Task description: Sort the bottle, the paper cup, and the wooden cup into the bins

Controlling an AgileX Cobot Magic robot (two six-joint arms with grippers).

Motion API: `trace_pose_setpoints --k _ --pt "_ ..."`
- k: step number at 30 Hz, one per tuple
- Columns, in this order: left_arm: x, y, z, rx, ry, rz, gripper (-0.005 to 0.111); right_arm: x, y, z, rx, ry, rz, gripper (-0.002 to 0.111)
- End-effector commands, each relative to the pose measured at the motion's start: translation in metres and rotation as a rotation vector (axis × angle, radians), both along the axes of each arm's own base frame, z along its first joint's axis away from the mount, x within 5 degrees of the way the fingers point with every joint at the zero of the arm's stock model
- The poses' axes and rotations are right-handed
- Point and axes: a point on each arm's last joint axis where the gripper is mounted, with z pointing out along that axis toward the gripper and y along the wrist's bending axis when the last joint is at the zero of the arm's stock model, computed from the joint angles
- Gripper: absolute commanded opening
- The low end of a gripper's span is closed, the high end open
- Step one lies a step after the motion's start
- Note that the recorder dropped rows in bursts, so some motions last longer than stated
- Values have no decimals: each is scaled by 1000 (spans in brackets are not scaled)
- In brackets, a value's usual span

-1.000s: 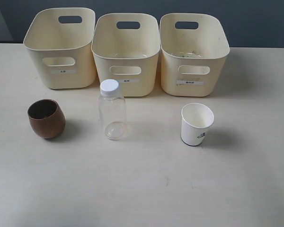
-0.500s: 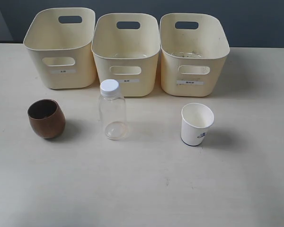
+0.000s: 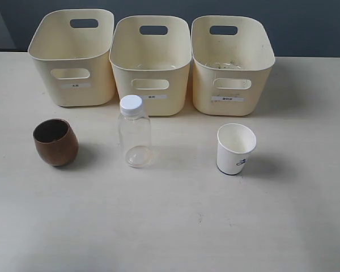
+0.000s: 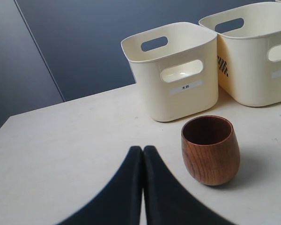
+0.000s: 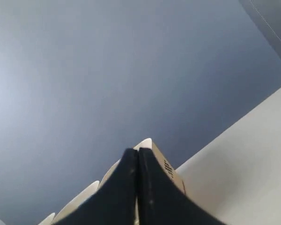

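Three cream plastic bins with rounded corners and oval handle cutouts are standing in a row at the far side of the pale surface (image 3: 175,226): the left bin (image 3: 73,56), the middle bin (image 3: 151,65) and the right bin (image 3: 231,62). Each is carrying a small white label on its front wall, and neighbouring bins are sitting just beside one another.

The dark brown rounded wooden cup (image 3: 55,141) is standing in front of the left bin, its mouth tilted slightly and its dark interior showing. The small clear plastic bottle with a white screw cap (image 3: 134,139) is standing upright in front of the middle bin and is rising taller than both cups. The white tapered paper cup (image 3: 235,148) is standing upright in front of the right bin, showing a small dark mark near its base. The three items are sitting well apart from each other and from the bins.

The left claw (image 4: 143,152) is held well above the surface with its two black fingers pressed together, gripping nothing; the wooden cup is sitting well beyond its tip, not touching. The right claw (image 5: 137,154) is pointing toward the dark wall, fingers likewise closed together and empty, with a bin edge showing behind it.
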Motion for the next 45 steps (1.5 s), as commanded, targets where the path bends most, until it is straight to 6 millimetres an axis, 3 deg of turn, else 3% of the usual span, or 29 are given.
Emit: trace_pose_setpoints --k 1,4,6,12,16,20,26,31,35,40,45 --pt "0 0 0 1 -8 3 0 -2 -3 6 -43 -66 -43 -1" --pt "0 0 0 1 -8 3 0 -2 -3 7 -43 -63 -39 -1" --pt "0 0 0 1 -8 3 0 -4 -2 19 -49 -86 -29 -1" --pt "0 0 0 1 -8 3 0 -24 2 84 -209 -251 -52 -1" --pt "0 0 0 1 -8 3 0 -29 5 131 -337 -226 -50 -1" --pt "0 0 0 1 -8 3 0 -21 7 173 -445 -122 -34 -1" --pt "0 0 0 1 -8 3 0 5 10 213 -652 36 25 -1" --pt "0 0 0 1 -8 3 0 32 21 230 -744 128 204 -1" --pt "0 0 0 1 -8 3 0 54 35 233 -773 161 417 -1" --pt "0 0 0 1 -8 3 0 78 46 227 -830 197 620 -1" --pt "0 0 0 1 -8 3 0 99 48 213 -876 263 710 -1"
